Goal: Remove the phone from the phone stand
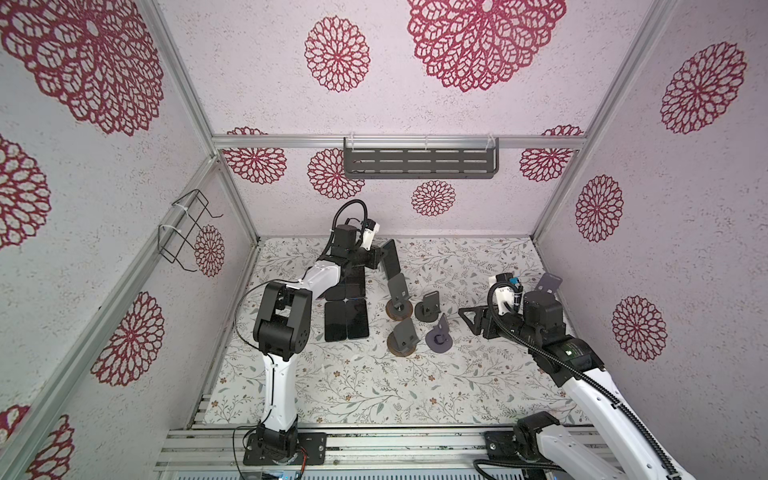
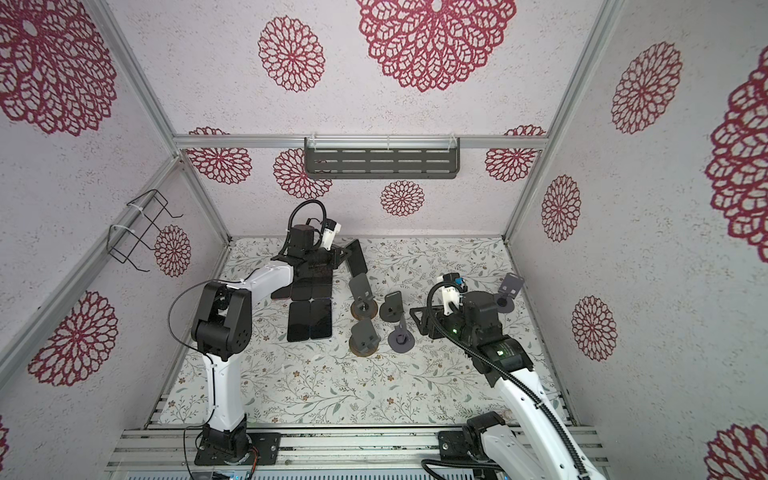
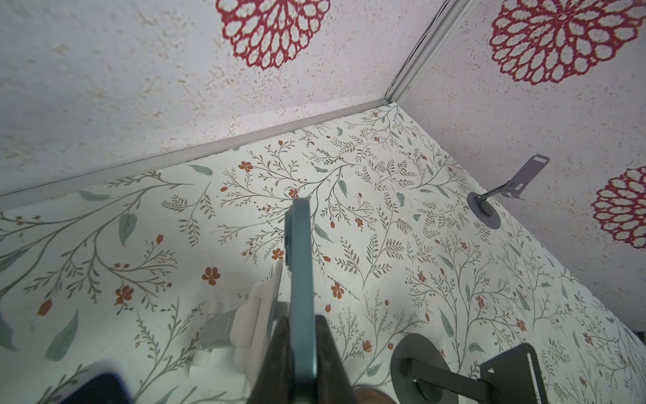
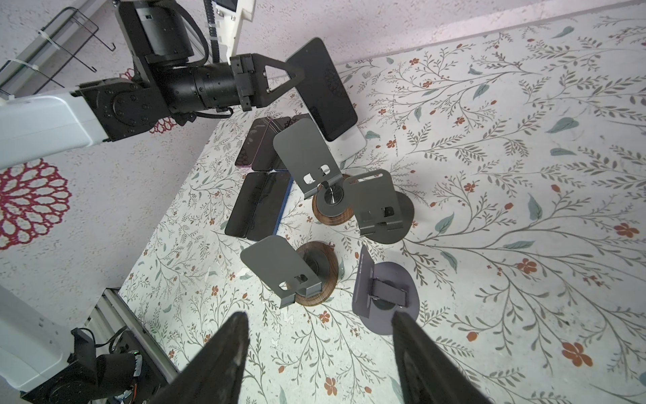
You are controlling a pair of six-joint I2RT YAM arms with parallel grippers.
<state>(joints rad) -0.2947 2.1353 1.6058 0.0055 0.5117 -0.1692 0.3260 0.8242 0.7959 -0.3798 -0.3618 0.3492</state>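
Observation:
A dark-screened phone with a teal edge [image 4: 325,91] stands tilted at the back of the table, its lower end at a white phone stand [image 4: 349,143]. In both top views the phone [image 1: 390,262] [image 2: 357,259] sits just right of my left gripper [image 1: 380,257] [image 2: 343,259]. The left wrist view shows the left gripper [image 3: 302,321] shut on the phone's edge [image 3: 300,280], with the white stand [image 3: 258,314] close beside it. My right gripper [image 4: 320,318] hangs open over the table, holding nothing, near the grey stands [image 1: 467,316].
Several dark phones [image 1: 347,320] lie flat on the floral table at the left. Several empty grey stands [image 1: 401,307] [image 1: 440,336] cluster mid-table, and one more [image 1: 548,282] stands at the right wall. A slotted shelf [image 1: 419,162] hangs on the back wall and a wire rack [image 1: 187,232] on the left wall.

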